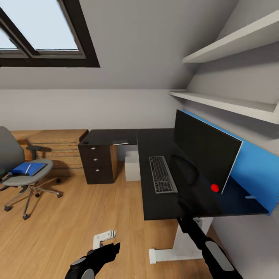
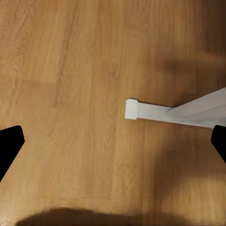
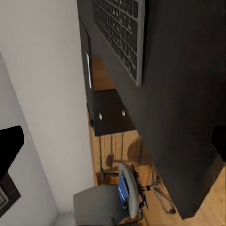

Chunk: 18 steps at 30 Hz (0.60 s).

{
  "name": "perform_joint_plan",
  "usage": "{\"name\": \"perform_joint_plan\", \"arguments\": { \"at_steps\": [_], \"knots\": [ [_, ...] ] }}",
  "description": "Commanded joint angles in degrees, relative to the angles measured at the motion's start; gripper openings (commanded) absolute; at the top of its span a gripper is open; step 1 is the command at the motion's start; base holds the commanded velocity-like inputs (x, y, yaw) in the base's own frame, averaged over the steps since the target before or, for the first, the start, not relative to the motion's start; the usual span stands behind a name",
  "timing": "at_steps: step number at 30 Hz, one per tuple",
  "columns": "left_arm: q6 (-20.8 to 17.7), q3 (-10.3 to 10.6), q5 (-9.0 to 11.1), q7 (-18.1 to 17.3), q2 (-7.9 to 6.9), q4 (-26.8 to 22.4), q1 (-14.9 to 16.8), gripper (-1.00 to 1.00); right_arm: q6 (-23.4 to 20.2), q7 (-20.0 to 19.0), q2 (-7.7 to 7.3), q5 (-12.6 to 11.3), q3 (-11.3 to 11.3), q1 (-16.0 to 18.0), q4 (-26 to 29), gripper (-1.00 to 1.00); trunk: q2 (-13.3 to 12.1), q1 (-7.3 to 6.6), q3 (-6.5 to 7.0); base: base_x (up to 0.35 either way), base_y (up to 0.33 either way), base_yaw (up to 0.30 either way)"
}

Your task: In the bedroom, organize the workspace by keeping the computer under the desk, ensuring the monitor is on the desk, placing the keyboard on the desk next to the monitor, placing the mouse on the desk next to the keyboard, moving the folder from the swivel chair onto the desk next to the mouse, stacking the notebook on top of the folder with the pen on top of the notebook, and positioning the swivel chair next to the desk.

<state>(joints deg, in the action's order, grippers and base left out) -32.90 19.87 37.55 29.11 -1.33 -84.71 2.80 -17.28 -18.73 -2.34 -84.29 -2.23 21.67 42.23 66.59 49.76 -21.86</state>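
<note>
On the black desk (image 1: pixel 155 205) the monitor (image 1: pixel 205 155) stands along the blue back panel, with the keyboard (image 1: pixel 162 174) flat in front of it. Far down the desk's left wing lie a flat grey notebook (image 1: pixel 121 142) and a small black mouse (image 1: pixel 85 142). The light grey computer (image 1: pixel 131 166) sits under the desk. The swivel chair (image 1: pixel 15 155) stands apart at the left with the blue folder (image 1: pixel 28 168) on its seat. My right gripper (image 1: pixel 186 199) hovers open over the desk's near edge, close to the keyboard (image 3: pixel 120 33). My left gripper (image 2: pixel 113 141) hangs open above the floor.
Black drawers (image 1: pixel 97 164) with silver knobs hold up the desk's left wing, next to a low wooden cabinet (image 1: pixel 58 147). The desk's white foot (image 2: pixel 134 109) juts out over the plank floor (image 1: pixel 69 217). Two white shelves (image 1: pixel 232 104) run along the right wall.
</note>
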Motion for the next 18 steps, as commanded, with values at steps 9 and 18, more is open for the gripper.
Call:
{"name": "perform_joint_plan", "arguments": {
  "at_steps": [9,18],
  "knots": [
    [0.4,-0.7,0.2,0.5,-0.17,9.8,0.1,1.0,0.8,2.6,-0.06,8.4,0.0,0.0,-3.7,1.0,0.0,-0.03,-0.06,-0.336,0.001,0.0],
    [9.3,-0.4,-6.0,0.3,-0.19,25.4,0.1,1.0,9.4,2.9,0.13,41.2,0.2,-0.1,-15.6,1.0,0.0,-0.03,-0.06,-0.226,0.191,0.0]
  ]
}}
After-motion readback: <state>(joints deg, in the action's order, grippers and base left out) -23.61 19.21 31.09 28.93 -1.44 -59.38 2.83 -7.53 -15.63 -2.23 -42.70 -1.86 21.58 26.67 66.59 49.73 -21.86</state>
